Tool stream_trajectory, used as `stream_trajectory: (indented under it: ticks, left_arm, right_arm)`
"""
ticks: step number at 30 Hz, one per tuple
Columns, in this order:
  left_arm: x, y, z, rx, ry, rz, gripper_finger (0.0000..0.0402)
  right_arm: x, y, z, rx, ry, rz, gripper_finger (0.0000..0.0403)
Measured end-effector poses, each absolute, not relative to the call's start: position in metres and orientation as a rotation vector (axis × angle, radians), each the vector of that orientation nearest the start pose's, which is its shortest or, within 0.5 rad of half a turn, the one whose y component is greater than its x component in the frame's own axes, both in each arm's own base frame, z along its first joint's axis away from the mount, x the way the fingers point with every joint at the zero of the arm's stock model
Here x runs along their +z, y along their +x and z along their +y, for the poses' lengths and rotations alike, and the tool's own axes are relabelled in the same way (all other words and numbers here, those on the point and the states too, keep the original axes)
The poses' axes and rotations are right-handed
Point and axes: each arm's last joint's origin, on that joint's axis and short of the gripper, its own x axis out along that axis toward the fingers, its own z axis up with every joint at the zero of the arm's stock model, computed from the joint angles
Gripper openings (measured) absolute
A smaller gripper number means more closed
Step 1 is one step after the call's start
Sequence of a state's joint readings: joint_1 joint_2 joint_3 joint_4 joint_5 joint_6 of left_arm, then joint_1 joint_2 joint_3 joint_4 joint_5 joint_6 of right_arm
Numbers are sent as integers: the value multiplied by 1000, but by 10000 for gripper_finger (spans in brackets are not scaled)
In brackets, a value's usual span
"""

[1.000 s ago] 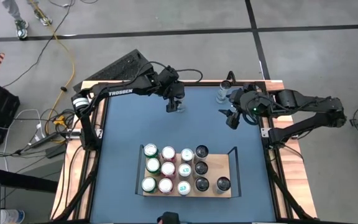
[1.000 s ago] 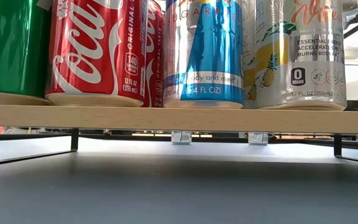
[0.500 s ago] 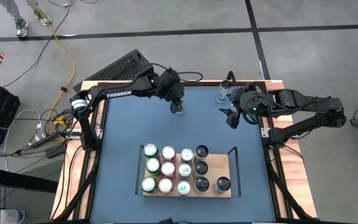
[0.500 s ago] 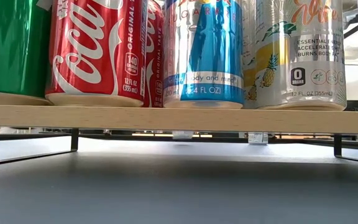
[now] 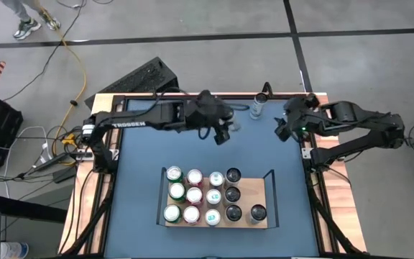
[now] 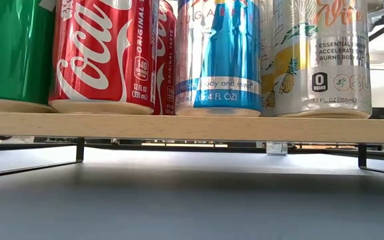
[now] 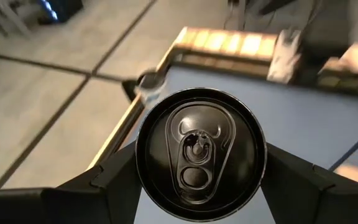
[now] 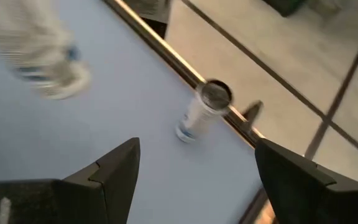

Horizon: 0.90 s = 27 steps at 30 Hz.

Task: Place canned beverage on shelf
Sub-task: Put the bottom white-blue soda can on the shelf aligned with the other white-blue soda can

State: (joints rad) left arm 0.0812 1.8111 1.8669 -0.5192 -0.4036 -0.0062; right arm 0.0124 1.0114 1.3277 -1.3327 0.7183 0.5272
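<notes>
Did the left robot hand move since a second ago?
Yes. The left hand, shut on a black-topped can, has risen and moved to the right in the high view.

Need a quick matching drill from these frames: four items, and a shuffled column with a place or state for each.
Items:
1. left gripper
2. right gripper
3. shelf
4. slim can

States:
A. stands alone at the table's far edge
B. open, holding nothing
C. shut on a black-topped can
D. holds rows of cans

Pairs: 1-C, 2-B, 3-D, 4-A
</notes>
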Motion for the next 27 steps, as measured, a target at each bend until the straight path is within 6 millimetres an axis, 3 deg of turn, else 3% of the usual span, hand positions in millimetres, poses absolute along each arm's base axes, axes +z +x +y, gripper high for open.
stream_trajectory:
  ticks: [7,15,21,27]
  left_arm:
    - [413,410,-9,493,25,299,256]
    - [397,425,-67,427,24,257,257]
    - [372,442,-105,388,65,284,257]
    - [371,464,-141,331,168,284,257]
  right_arm:
    - [389,118,-18,-899,137,729,301]
    - [389,108,-18,-900,125,747,301]
    - [388,107,-17,-886,121,756,301]
    - [382,108,-13,-844,108,783,301]
